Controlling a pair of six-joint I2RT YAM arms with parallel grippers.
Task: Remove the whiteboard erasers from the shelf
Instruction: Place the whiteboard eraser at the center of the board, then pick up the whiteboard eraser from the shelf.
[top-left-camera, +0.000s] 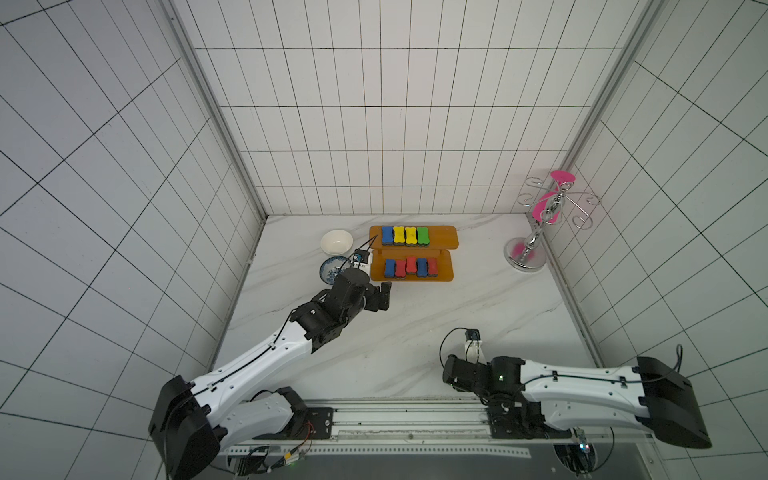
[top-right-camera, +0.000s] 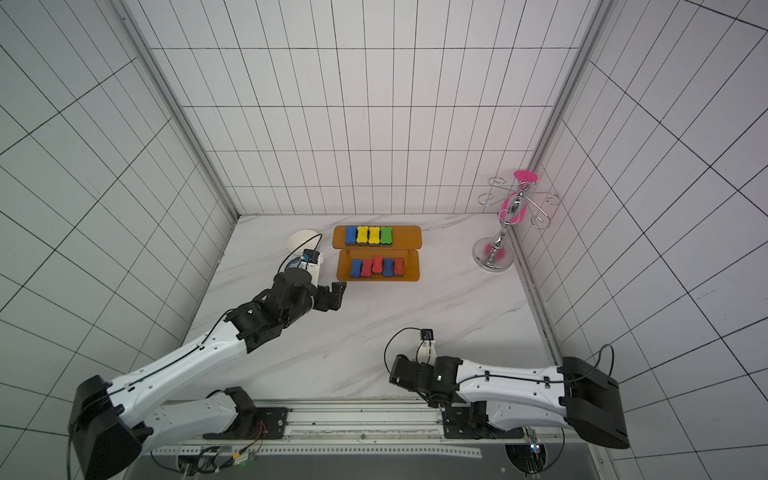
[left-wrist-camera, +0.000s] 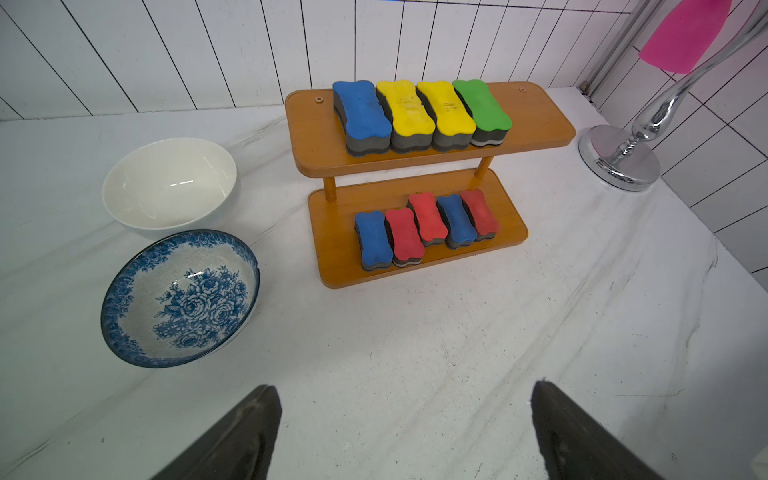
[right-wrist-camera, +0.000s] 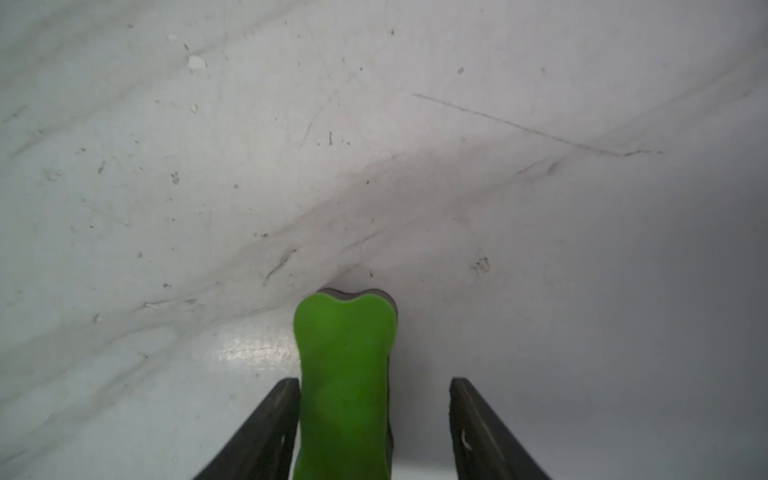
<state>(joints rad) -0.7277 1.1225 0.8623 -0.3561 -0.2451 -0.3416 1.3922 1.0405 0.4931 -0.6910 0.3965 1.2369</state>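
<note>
The orange-brown shelf (top-left-camera: 442, 237) (left-wrist-camera: 536, 120) stands near the back wall. Its top board carries a blue eraser (left-wrist-camera: 363, 110), two yellow erasers (left-wrist-camera: 411, 110) and a green one (left-wrist-camera: 482, 106). On the lower board lie blue (left-wrist-camera: 374, 237) and red (left-wrist-camera: 403, 235) erasers in a row. My left gripper (top-left-camera: 384, 295) (left-wrist-camera: 405, 386) is open and empty, just in front of the shelf. In the right wrist view a loose green eraser (right-wrist-camera: 345, 374) rests on the table between the fingers of my right gripper (right-wrist-camera: 374, 380). The jaws are parted: one finger is against the eraser and the other stands clear of it.
A white bowl (top-left-camera: 336, 241) and a blue-patterned bowl (left-wrist-camera: 178, 297) sit left of the shelf, close to my left arm. A chrome hook stand (top-left-camera: 525, 249) holding something pink stands in the back right corner. Tiled walls close in three sides.
</note>
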